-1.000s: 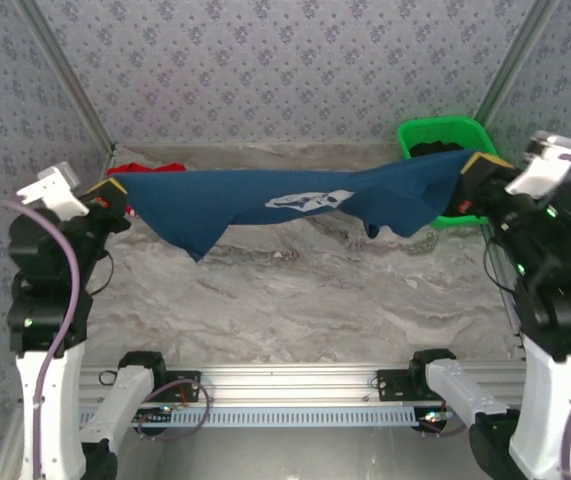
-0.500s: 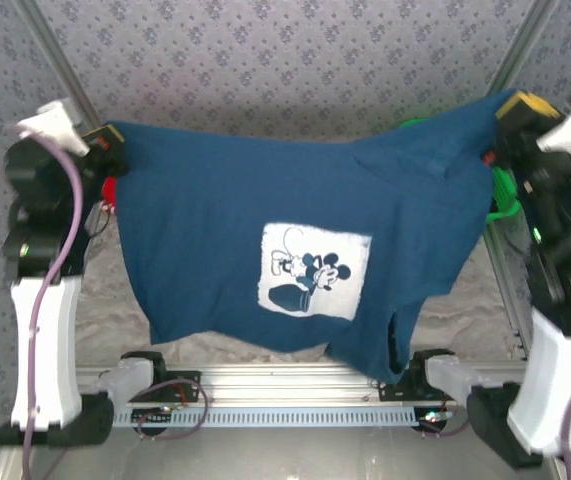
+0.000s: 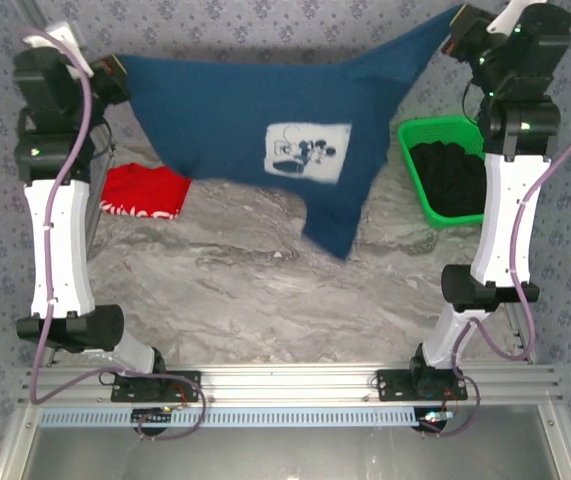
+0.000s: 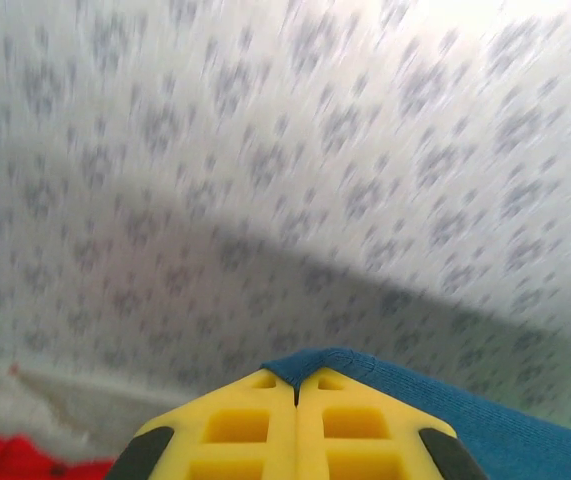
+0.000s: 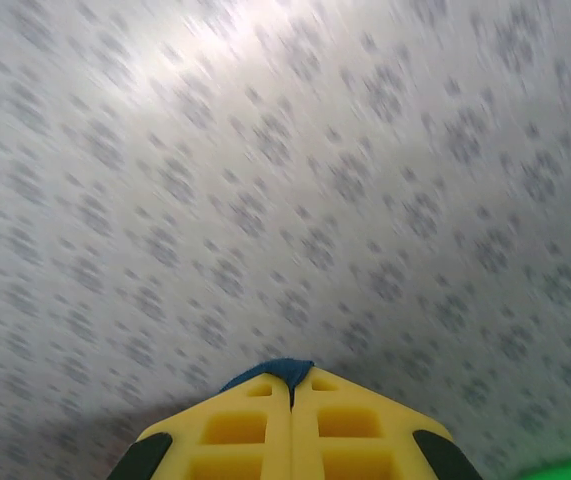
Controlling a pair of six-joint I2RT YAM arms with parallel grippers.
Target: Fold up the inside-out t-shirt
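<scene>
Counter [image 3: 265,290], lower half of the top view: bare marble, with no shirt laid on it. Middle left, a red garment [image 3: 145,190] lies folded. Middle right, a green basket [image 3: 410,160] holds black clothing [image 3: 455,175].

Above these, the blue t-shirt [image 3: 225,110] hangs in the air across the upper part of the frame. Its white printed patch faces the camera. One long tail droops toward frame centre; whether its tip touches the counter, cannot tell.

Left claw [image 4: 296,400], upper left corner of the top view: pressed together, clamped on a blue edge of the t-shirt, which trails off to the lower right of the wrist view.

Right claw [image 5: 291,395], upper right corner of the top view: pressed together, a small blue tip of the t-shirt pinched at its front.

Progress, as judged: early. The t-shirt is lifted and spread between the two claws, and no fold is made. It hangs unevenly, with the right corner higher. Left to do: lay it flat on the counter, then fold it.
</scene>
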